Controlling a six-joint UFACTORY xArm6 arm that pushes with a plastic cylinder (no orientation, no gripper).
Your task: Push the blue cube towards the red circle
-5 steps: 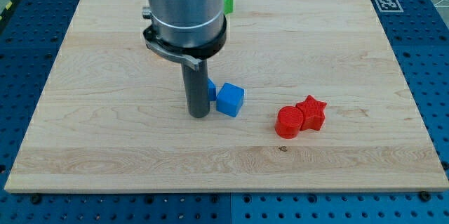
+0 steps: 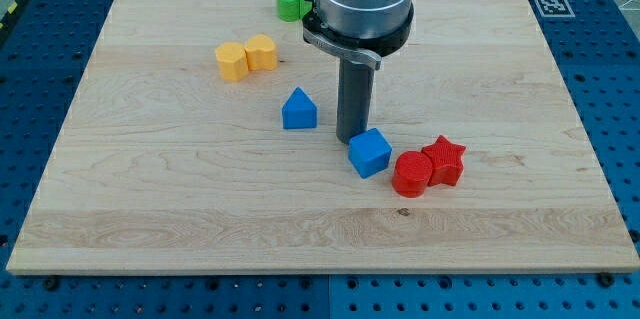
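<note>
The blue cube (image 2: 369,152) sits on the wooden board just left of the red circle (image 2: 411,173), nearly touching it. A red star (image 2: 443,160) rests against the red circle's right side. My tip (image 2: 351,137) is at the cube's upper left, right next to it; whether it touches the cube cannot be told.
A blue house-shaped block (image 2: 299,109) lies left of my tip. Two yellow blocks (image 2: 246,57) sit at the upper left. A green block (image 2: 291,2) is near the view's top, partly behind the arm. The board (image 2: 150,209) has blue perforated table around it.
My tip has moved right and slightly up. The blue cube has slid right and down, close to the red circle. The arm no longer hides the yellow blocks or the blue house-shaped block.
</note>
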